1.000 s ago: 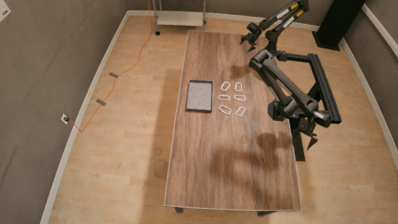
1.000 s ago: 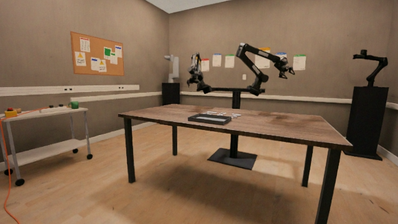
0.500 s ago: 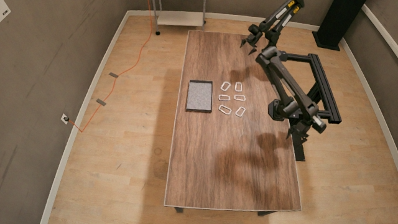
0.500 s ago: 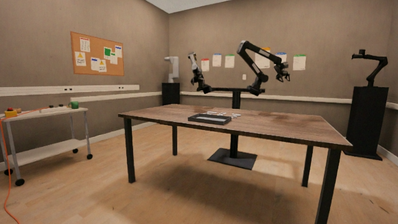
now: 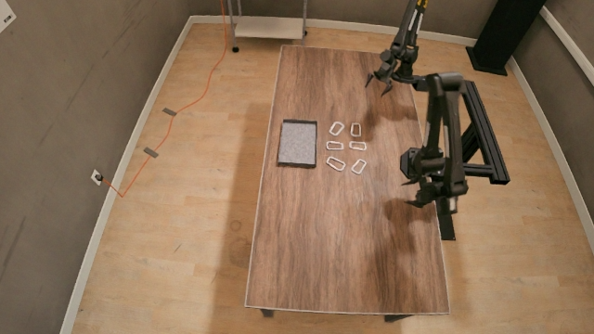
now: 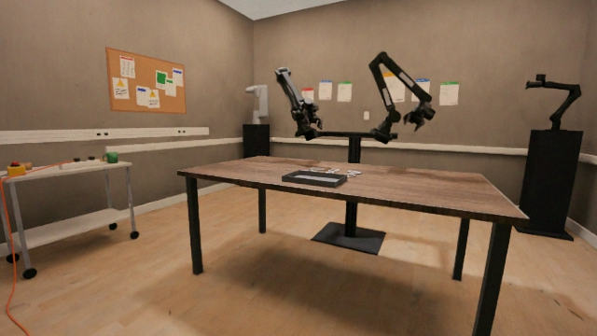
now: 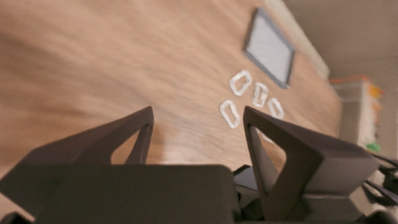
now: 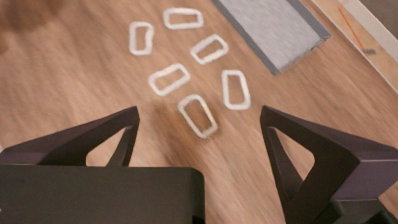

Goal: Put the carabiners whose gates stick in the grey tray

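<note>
Several white carabiners (image 5: pixel 346 147) lie in two rows at the middle of the wooden table, just beside the grey tray (image 5: pixel 297 143). The tray is empty. My right gripper (image 5: pixel 376 89) hangs open and empty above the table, beyond the far end of the rows. In the right wrist view the carabiners (image 8: pixel 198 115) lie below its open fingers, with the tray (image 8: pixel 272 30) beyond them. My left gripper (image 5: pixel 407 193) is open and empty in the air near the table's long edge. The left wrist view shows its fingers, some distant carabiners (image 7: pixel 240 82) and the tray (image 7: pixel 270 47).
The arms' black stand (image 5: pixel 483 134) sits beside the table. A white cart (image 6: pixel 65 196) stands by the wall. An orange cable (image 5: pixel 186 107) runs over the floor. A black pedestal (image 6: pixel 552 182) with another arm stands in the corner.
</note>
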Robot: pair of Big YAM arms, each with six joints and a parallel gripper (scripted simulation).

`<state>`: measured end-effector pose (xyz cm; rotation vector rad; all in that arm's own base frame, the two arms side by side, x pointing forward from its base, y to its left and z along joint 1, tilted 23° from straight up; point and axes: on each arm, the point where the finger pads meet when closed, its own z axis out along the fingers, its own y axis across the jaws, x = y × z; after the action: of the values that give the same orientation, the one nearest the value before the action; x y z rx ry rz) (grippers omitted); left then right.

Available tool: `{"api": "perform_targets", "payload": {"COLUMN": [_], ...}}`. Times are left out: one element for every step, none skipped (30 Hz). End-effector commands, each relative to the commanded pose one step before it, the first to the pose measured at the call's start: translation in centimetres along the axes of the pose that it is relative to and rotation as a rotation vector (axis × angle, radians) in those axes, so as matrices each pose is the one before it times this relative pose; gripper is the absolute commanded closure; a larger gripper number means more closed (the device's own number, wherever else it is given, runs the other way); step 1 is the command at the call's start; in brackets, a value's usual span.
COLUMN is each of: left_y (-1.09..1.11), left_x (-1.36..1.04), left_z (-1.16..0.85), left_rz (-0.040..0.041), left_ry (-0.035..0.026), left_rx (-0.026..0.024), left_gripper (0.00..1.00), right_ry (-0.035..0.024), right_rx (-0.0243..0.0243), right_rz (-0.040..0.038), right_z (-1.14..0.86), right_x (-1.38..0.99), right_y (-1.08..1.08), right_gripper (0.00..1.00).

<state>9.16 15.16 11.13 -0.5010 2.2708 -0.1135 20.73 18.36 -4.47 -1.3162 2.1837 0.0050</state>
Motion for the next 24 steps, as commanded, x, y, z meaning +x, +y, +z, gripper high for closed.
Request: {"api": "perform_targets", "payload": {"left_y": [-0.43,-0.324,-0.211,-0.091,0.0,0.0,0.007,0.046,0.064,0.067,0.167,0.077,0.042,0.026,0.009,-0.011,-0.032,-0.055,-0.078,-1.197,-0.107,0.0,0.0,-0.167], "left_x": [-2.417,-0.202,-0.199,-0.195,0.0,0.0,-0.185,-0.174,-0.139,-0.103,0.015,-0.066,-0.067,-0.053,-0.038,-0.026,-0.017,-0.013,-0.009,0.523,0.041,0.0,0.0,-0.013], "left_z": [1.439,0.974,1.037,1.099,0.0,0.0,1.174,1.239,1.284,1.324,1.179,1.239,1.293,1.329,1.356,1.379,1.401,1.421,1.44,1.879,1.413,0.0,0.0,1.562], "left_rz": [0.11878,0.02731,0.03222,0.03726,0.0,0.0,0.03127,0.04462,0.04558,0.04607,0.03852,0.04044,0.04188,0.04246,0.04272,0.04296,0.04321,0.04357,0.04399,0.02522,0.04451,0.0,0.0,0.05096], "left_ry": [0.03236,0.01239,0.01342,0.01424,0.0,0.0,0.01562,0.01652,0.01808,0.01966,0.01859,0.01708,0.01826,0.01921,0.02017,0.02117,0.02221,0.02322,0.02442,0.02726,0.02838,0.0,0.0,0.03173], "left_rx": [0.15086,0.05271,0.04944,0.04556,0.0,0.0,0.04245,0.04084,0.03933,0.03811,0.03042,0.03214,0.03261,0.03232,0.03188,0.03143,0.03104,0.03066,0.03028,0.05046,0.02885,0.0,0.0,0.03168], "left_gripper": [0.21,0.21,0.21,0.21,0.21,0.21,0.21,0.21,0.21,0.21,0.21,0.21,0.21,0.21,0.21,0.21,0.21,0.21,0.21,0.21,0.21,0.21,0.21,0.21], "right_ry": [-0.12783,-0.01005,-0.00952,-0.00894,0.0,0.0,-0.0084,-0.0075,-0.00652,-0.0056,-0.00441,-0.00355,-0.00294,-0.00237,-0.00179,-0.00168,-0.00091,-0.00026,0.00004,0.00856,-0.00005,0.0,0.0,-0.0038], "right_rx": [0.0011,-0.01568,-0.01552,-0.0153,0.0,0.0,-0.01502,-0.01436,-0.01327,-0.01202,-0.01039,-0.00876,-0.00753,-0.00638,-0.00522,-0.0044,-0.00306,-0.0018,-0.00097,-0.00154,-0.00113,0.0,0.0,-0.0004], "right_rz": [0.05474,-0.00203,-0.00208,-0.00232,0.0,0.0,-0.00233,-0.00332,-0.00386,-0.00415,-0.00515,-0.00485,-0.00449,-0.0043,-0.00418,-0.00257,-0.0031,-0.01438,-0.00279,-0.00363,-0.00102,0.0,0.0,0.00008], "right_z": [2.167,0.211,0.202,0.193,0.0,0.0,0.184,0.171,0.154,0.136,0.116,0.096,0.082,0.069,0.056,0.047,0.032,0.019,0.01,-0.11,0.004,0.0,0.0,-0.038], "right_x": [-5.194,-0.174,-0.145,-0.116,0.0,0.0,-0.089,-0.059,-0.034,-0.015,0.004,0.011,0.015,0.018,0.019,0.013,0.015,0.016,0.012,0.467,0.003,0.0,0.0,-0.134], "right_y": [1.725,0.931,0.915,0.896,0.0,0.0,0.873,0.829,0.76,0.685,0.589,0.495,0.425,0.359,0.293,0.247,0.171,0.1,0.054,0.061,0.033,0.0,0.0,0.002], "right_gripper": [0.0,0.0,0.0,0.0,0.0,0.0,0.0,0.0,0.0,0.0,0.0,0.0,0.0,0.0,0.0,0.0,0.0,0.0,0.0,0.0,0.0,0.0,0.0,0.0]}}
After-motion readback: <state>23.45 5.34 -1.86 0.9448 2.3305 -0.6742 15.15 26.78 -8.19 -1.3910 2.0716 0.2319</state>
